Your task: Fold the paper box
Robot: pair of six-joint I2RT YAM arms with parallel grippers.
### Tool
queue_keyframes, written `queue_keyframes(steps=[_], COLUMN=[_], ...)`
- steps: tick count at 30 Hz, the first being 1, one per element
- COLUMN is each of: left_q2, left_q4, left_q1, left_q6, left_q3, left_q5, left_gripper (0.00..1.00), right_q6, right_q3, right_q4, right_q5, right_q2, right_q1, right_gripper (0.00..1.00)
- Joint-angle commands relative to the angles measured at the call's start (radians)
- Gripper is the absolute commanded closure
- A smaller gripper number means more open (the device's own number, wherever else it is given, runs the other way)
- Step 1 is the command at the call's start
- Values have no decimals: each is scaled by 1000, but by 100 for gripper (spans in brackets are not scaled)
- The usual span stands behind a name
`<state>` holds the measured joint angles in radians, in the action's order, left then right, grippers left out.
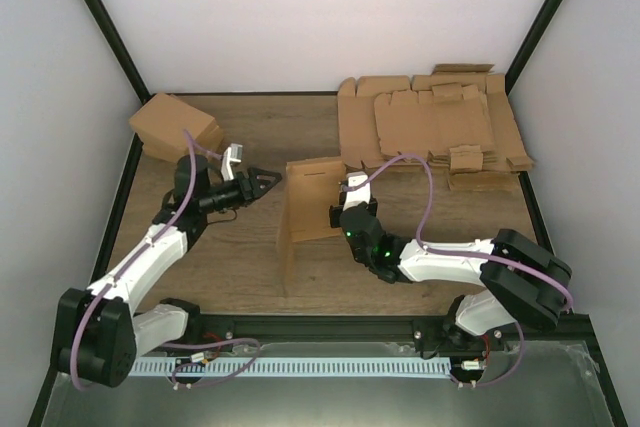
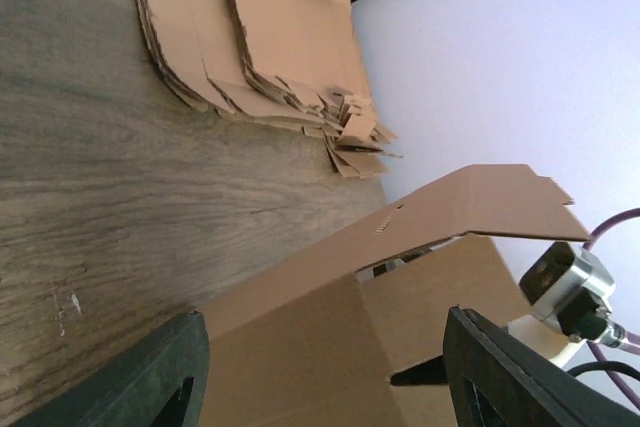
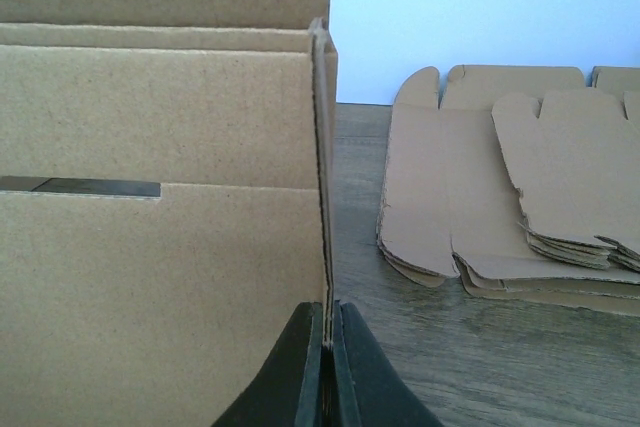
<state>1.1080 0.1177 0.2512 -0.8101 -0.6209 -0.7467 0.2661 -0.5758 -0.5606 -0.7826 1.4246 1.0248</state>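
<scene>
The paper box [image 1: 305, 212] stands half-raised in the middle of the table, one wall upright and a flap leaning over its top. My right gripper [image 1: 347, 209] is shut on the thin right-hand edge of that wall. In the right wrist view the fingertips [image 3: 309, 367] pinch the upright cardboard edge, with the box [image 3: 160, 247] filling the left side. My left gripper [image 1: 266, 181] is open just left of the box, pointing at it. In the left wrist view the box [image 2: 330, 337] shows between the wide-apart fingers [image 2: 150, 377], which do not touch it.
A thick pile of flat cardboard sheets [image 1: 430, 127] lies at the back right, also seen as the sheet pile [image 2: 260, 27] and the pile [image 3: 500, 187] on the wood. Folded brown cartons [image 1: 175, 127] sit at the back left. White walls and black frame posts enclose the table.
</scene>
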Motion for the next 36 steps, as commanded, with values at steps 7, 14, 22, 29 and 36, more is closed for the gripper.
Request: queue_keyframes(steps=[7,14,22,29,36], left_q2=[114,152,157,173,215], left_q4=[-6,-93,-150,-174,-181], left_q1=[44,59,60,66,83], left_q6=[71,154,210,257,320], left_q3=[-97,-123,-147,-167,-209], left_q5=[-81,-70,-58,-68,-72], left_gripper=[39,55,61,67,68], right_q6=[-18,-33,-46,-23,5], right_q3=[-4,-3,1,35,17], right_q4=[122,129,174,258,381], right_q5=[14,32,81,181,510], right_q2=[39,18,-60,-226,-423], right_q1=[14,15,15,1,-156], right_gripper=[99,99,80,54,37])
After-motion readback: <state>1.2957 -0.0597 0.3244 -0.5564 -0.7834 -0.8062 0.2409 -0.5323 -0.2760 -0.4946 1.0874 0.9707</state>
